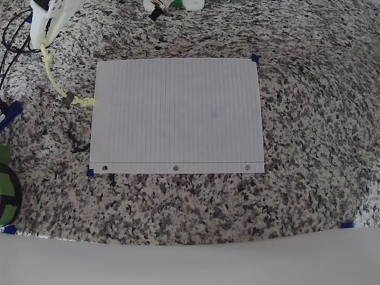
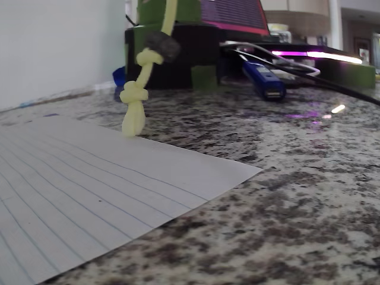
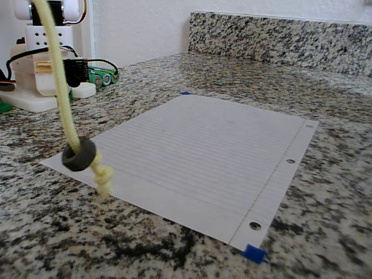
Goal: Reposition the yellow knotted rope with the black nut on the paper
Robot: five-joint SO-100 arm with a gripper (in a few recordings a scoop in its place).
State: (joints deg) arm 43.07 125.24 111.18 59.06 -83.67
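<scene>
In the overhead view, far at the top left, the white claw (image 1: 44,27) points down and holds the top end of the yellow knotted rope (image 1: 52,74). Its two fingers look pinched together on the rope, with a knot just under them. The rope hangs down and to the right from there. Near its low end sits the black nut (image 1: 67,99), threaded on the rope, and past the nut comes the last knotted bit — its tip sits right at the left edge of the paper (image 1: 177,113).

The paper lies flat in the middle of the speckled stone worktop (image 1: 309,119). It is white with thin lines. Three punched holes run along its near edge. Small blue tape bits (image 1: 255,58) sit at some of its corners.

In the wrist view the rope (image 2: 135,95) hangs straight down at the left, with the nut (image 2: 161,45) above two knots. The frayed tip just meets the paper (image 2: 89,178) near its edge. To the right, on the worktop, lies a blue plug (image 2: 264,80) with dark cables.

In the fixed view the rope (image 3: 58,81) hangs at the left with the nut (image 3: 79,154) near its bottom, and the paper (image 3: 203,157) spreads out to the right.
</scene>
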